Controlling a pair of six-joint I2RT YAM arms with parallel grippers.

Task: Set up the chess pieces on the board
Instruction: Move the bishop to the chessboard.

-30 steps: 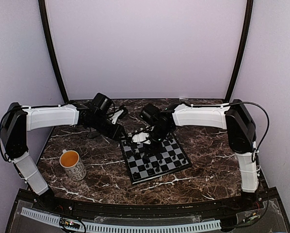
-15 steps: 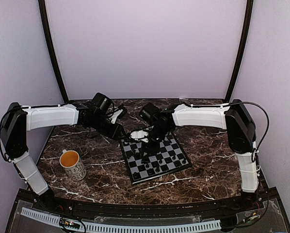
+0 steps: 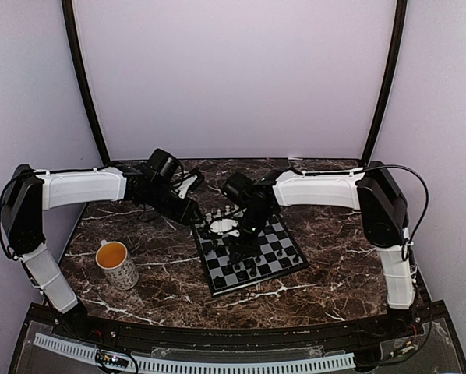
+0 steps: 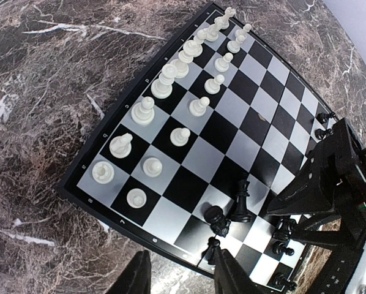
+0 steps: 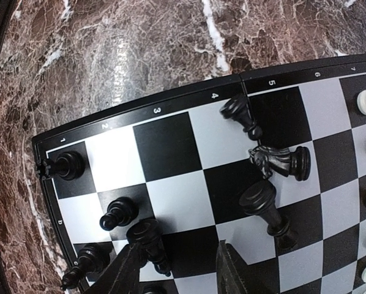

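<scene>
The board [image 3: 284, 249] lies in the middle of the marble table. White chess pieces [image 4: 161, 86] stand in two rows along its far side. Black chess pieces [image 5: 119, 211] stand near my right gripper [image 5: 178, 274], which hangs open low over the board's black side. A black piece [image 5: 149, 239] leans beside its left finger [image 5: 125, 275], apart from the right finger. A black knight [image 5: 280, 160] lies on its side mid-board, with two more black pieces [image 5: 265, 208] close by. My left gripper [image 4: 180, 278] hovers open and empty over the board's edge [image 4: 109, 211].
A patterned mug [image 3: 118, 265] with an orange inside stands on the table to the left of the board. Both arms reach in from the sides and meet over the board's far half. Pale walls close the back and sides.
My right gripper has shifted slightly nearer over the board, and its jaws stand slightly wider. The left arm has not moved.
</scene>
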